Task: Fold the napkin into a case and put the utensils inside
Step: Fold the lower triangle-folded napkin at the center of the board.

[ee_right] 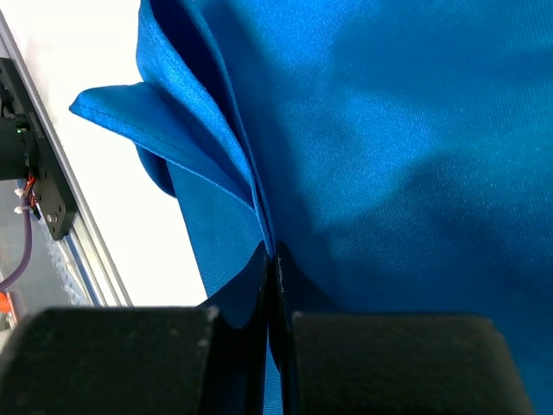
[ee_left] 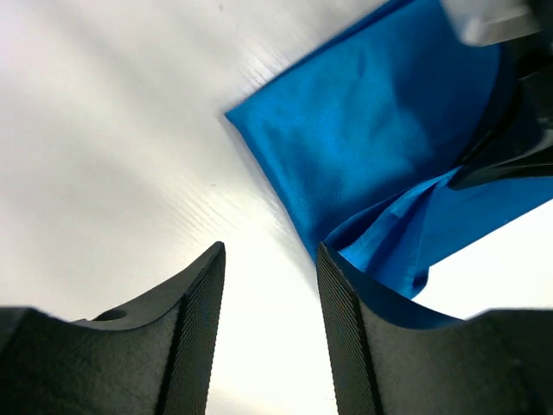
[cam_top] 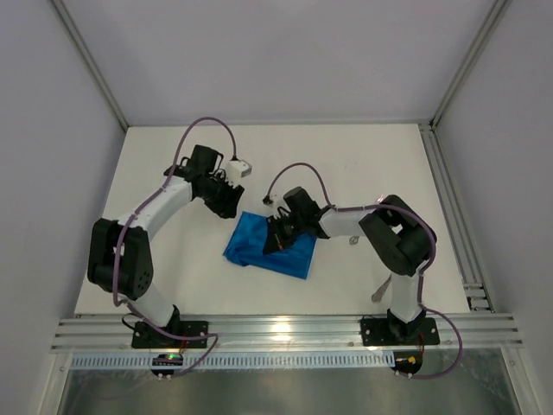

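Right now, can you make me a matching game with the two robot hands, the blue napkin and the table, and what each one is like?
Things:
1. left gripper
2. right gripper
3. napkin
4. table

What it is like:
A. white and flat
B. shut, pinching the napkin
C. bright blue and rumpled
D. open, holding nothing

Right pairs: 1-D, 2-B, 3-C, 4-A

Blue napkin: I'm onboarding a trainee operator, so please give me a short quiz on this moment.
1. True or false: the right gripper is pinching the bright blue plain cloth napkin.
2. The left gripper is: A) shut on the napkin; B) open, holding nothing; C) out of view.
3. Fill in: the napkin lies on the white ___.
Key: 1 true; 2 B; 3 table.
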